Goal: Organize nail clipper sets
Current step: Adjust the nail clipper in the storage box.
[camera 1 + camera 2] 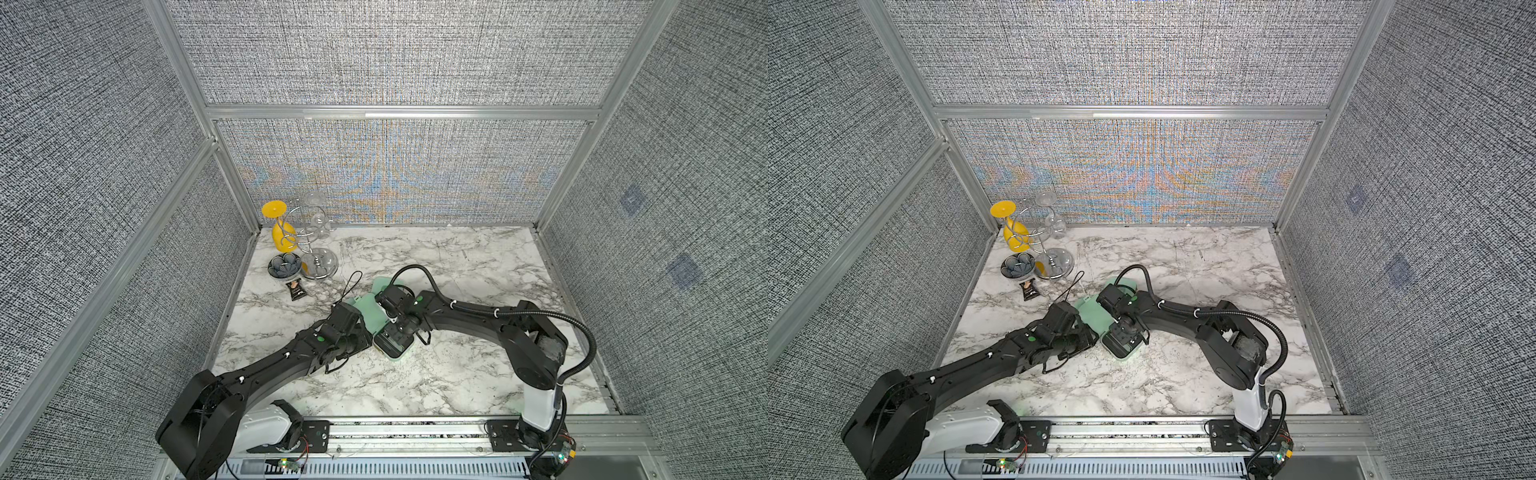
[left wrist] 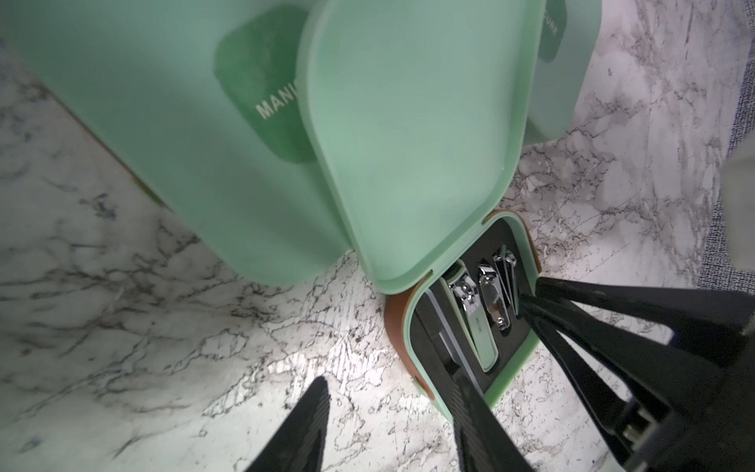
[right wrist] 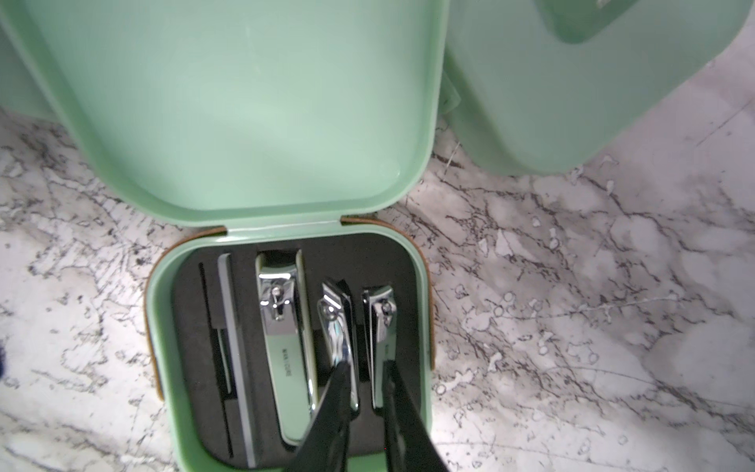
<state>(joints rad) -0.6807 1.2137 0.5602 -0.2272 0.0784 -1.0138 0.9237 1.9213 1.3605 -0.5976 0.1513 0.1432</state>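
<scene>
Right jaws inside open case [image 3: 159, 327] rim

The open case [image 3: 228, 102] is mint green with a black lining [image 3: 367, 253]; the clippers [image 3: 282, 318] are shiny silver and pale green. The table [image 1: 457, 257] is white marble with grey-black veins. The walls [image 1: 374, 54] are grey woven cloth.

Open case [image 3: 161, 327] sits mid-table [image 1: 478, 266], its lid [image 3: 245, 102] laid back behind the base. Closed case 1 [image 2: 143, 122] & closed case 2 [image 2: 572, 81] flank that lid, one just beside each side. In open case's tray, side by side: file [image 3: 235, 347] at one edge, then big clipper [image 3: 282, 318], mid clipper [image 3: 335, 323], end clipper [image 3: 382, 314]. Dish [image 1: 284, 266], packet [image 1: 297, 291], glass rack [image 1: 320, 266]: well apart, behind-left of open case, packet nearest.
</scene>
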